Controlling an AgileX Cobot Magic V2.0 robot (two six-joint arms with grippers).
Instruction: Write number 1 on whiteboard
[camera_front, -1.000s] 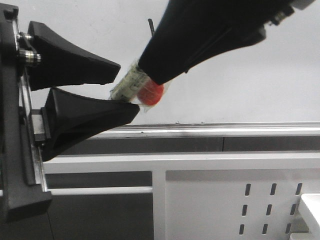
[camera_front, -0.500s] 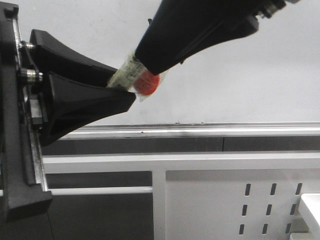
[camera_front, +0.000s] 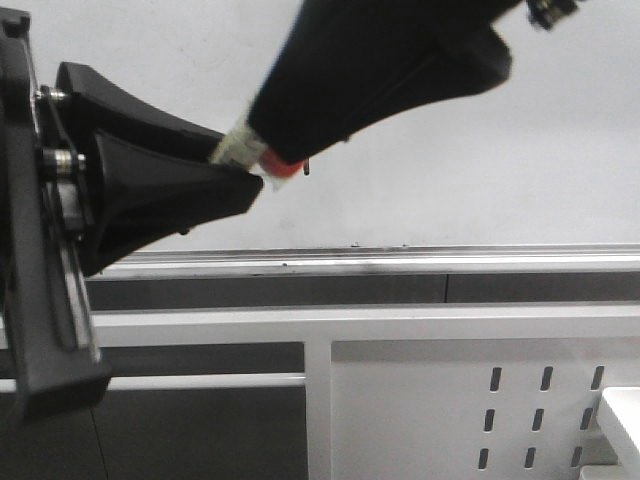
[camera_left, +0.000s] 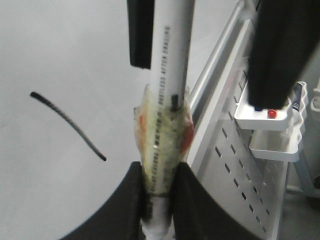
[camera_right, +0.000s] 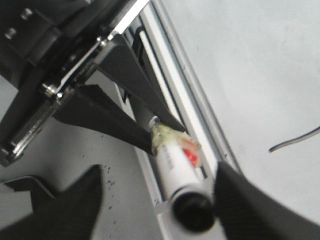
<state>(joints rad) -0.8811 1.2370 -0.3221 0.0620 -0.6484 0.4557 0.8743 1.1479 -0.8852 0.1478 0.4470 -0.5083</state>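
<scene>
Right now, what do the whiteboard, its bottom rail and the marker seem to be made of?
Whiteboard: smooth, glossy white coated panel, probably; ink sits on it. Rail: brushed grey metal, likely aluminium, with bright streaks. Marker: white plastic barrel with printed text, yellowish clear tape around it.

Counted: two grippers, the left one (camera_front: 245, 178) and the right one (camera_front: 262, 120), with two black fingers each; one marker (camera_left: 167, 100), white-barrelled with one band of yellowish tape (camera_left: 162, 145) around it; one whiteboard (camera_front: 480, 160) carrying one dark curved stroke (camera_left: 67, 124). Along the near edge of the board runs one grey rail (camera_front: 400, 260), and nearer still stands one white perforated frame (camera_front: 420, 400), nine slots showing in the front view. On the right, the left wrist view shows two white trays (camera_left: 272, 135), stacked; the upper holds at least three small items, kinds not clear.
</scene>
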